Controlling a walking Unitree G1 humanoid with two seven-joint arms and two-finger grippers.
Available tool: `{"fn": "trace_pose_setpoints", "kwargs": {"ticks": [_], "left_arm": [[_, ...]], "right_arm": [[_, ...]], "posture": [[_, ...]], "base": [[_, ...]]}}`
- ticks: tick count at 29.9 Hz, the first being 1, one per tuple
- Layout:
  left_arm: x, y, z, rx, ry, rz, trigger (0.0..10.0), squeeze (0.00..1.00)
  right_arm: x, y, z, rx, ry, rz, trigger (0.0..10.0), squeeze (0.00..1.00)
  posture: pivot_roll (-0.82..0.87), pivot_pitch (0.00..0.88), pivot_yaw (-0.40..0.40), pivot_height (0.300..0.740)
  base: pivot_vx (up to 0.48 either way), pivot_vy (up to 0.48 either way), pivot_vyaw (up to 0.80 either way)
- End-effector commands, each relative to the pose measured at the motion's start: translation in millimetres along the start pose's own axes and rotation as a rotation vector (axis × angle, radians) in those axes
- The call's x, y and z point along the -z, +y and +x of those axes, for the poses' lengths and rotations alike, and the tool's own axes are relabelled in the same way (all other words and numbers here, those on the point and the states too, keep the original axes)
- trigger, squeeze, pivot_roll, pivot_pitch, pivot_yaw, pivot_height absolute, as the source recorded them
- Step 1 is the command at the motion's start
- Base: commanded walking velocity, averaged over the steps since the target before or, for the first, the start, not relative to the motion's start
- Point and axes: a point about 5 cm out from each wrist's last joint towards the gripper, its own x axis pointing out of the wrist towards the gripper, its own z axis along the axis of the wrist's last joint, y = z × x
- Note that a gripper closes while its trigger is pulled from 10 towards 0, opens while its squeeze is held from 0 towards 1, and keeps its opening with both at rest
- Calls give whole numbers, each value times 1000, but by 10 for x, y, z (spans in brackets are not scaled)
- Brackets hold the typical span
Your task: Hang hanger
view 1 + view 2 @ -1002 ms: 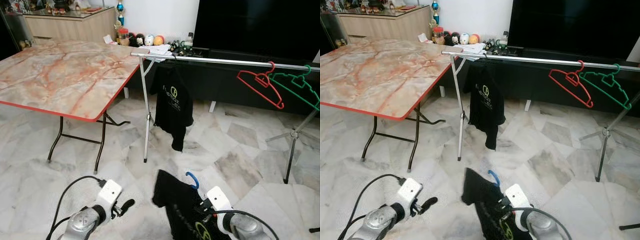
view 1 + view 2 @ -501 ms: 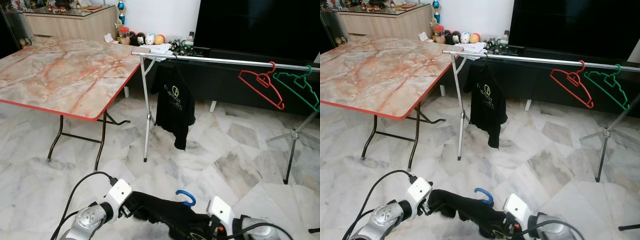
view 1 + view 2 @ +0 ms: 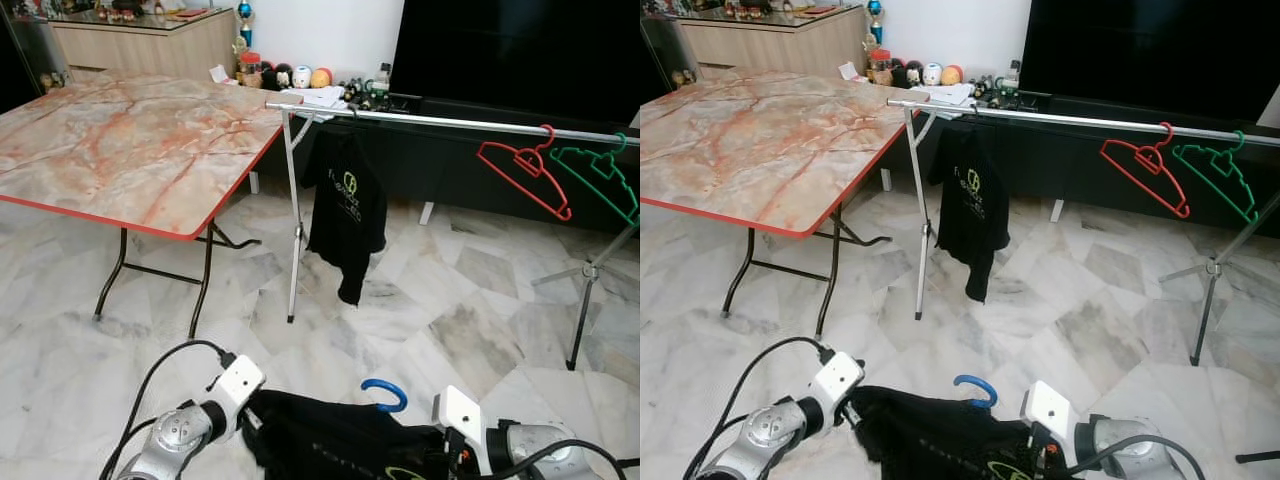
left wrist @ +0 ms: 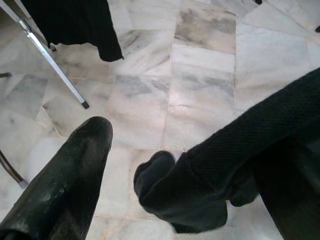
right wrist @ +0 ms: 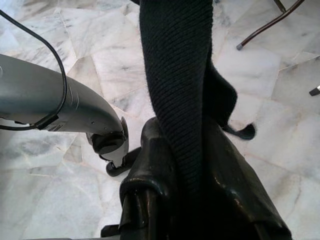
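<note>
Over the marble floor (image 3: 120, 340), your left gripper (image 3: 247, 412) is open and your right gripper (image 3: 447, 462) pinches the black shirt (image 3: 330, 440), stretched sideways; its blue hanger hook (image 3: 385, 392) points up.

We record these colours. Held shirt (image 3: 330, 445): black, with faint pale lettering and a yellow-green mark, its hanger hook (image 3: 385, 392) blue, just above the right gripper (image 3: 452, 462). Well beyond both claws: hung shirt (image 3: 346, 205), black with a yellow-green logo; rail (image 3: 450, 122), silver; red hanger (image 3: 523, 172) beside green hanger (image 3: 598, 174). Table (image 3: 120, 145), beyond the left gripper (image 3: 243, 420): beige marble pattern with orange veins, red edge. Floor (image 3: 440, 300): white-grey marble tiles. Fingers (image 4: 65, 180): glossy black.
</note>
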Motion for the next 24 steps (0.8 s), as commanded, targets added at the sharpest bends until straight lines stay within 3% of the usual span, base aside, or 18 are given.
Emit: {"fn": "trace_pose_setpoints", "kwargs": {"ticks": [1,4,10,12,20,24], "left_arm": [[25,-5,5,10,20,-27,10000,0],[33,-10,8,24,37,-13,10000,0],[56,-49,-14,118,39,-66,10000,0],[68,-75,-46,200,31,-130,10000,0],[24,-28,-96,259,-15,-242,10000,0],[26,-52,-109,302,-3,-232,10000,0]], "right_arm": [[-91,6,-55,-16,-42,-26,10000,0],[-98,24,-92,-21,-39,-21,10000,0],[-86,8,-166,-7,-19,-22,10000,0],[-67,6,-186,-13,-7,-24,10000,0],[-71,-10,-179,-9,7,-24,10000,0],[-71,-9,-174,-11,7,-21,10000,0]], "posture": [[59,48,-32,740],[54,49,-32,740],[50,51,-31,740],[52,52,-32,740],[56,51,-35,740],[60,52,-35,740]], "base": [[0,0,0],[0,0,0],[0,0,0],[0,0,0],[0,0,0],[0,0,0]]}}
